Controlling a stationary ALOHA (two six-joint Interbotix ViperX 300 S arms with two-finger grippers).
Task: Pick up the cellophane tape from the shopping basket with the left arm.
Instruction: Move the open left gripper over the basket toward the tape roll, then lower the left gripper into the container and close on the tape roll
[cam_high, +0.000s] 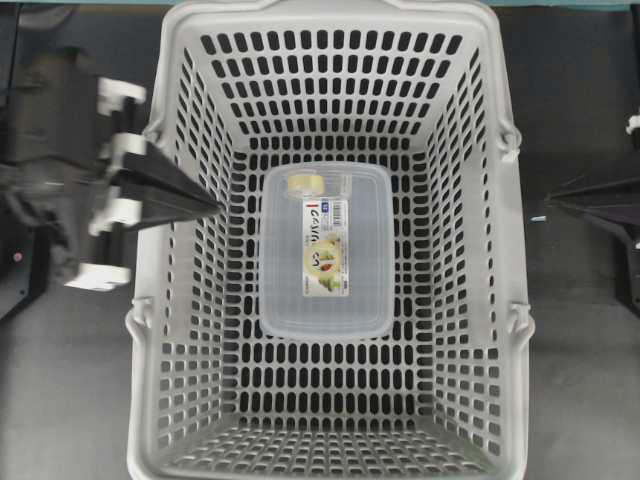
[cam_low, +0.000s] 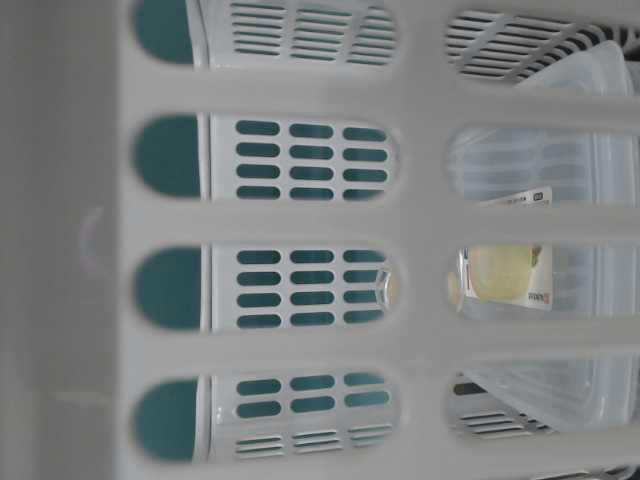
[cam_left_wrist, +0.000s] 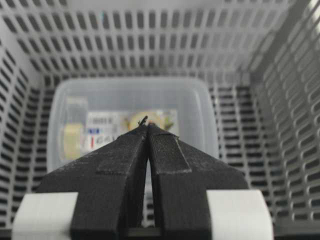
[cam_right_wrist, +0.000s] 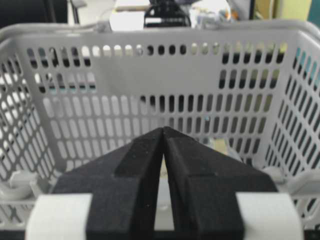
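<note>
Your left tool (cam_left_wrist: 147, 131) is pressed together, empty, poised over the shopping basket (cam_high: 160, 330) rim. Below it on the slotted floor lies the clear box (cam_high: 325, 250); the cellophane tape (cam_high: 306, 183) rests on the box's far end. Your right tool (cam_right_wrist: 164, 132) is pressed together outside the opposite wall. Dark bench (cam_high: 580, 400) surrounds the basket; beyond, blurred room clutter.

The bench (cam_high: 60, 400) is dark grey and matt under even light. A teal strip (cam_high: 560, 4) runs along its far edge. Beyond, blurred equipment (cam_right_wrist: 165, 15) stands by a yellow-green wall (cam_right_wrist: 295, 10).
</note>
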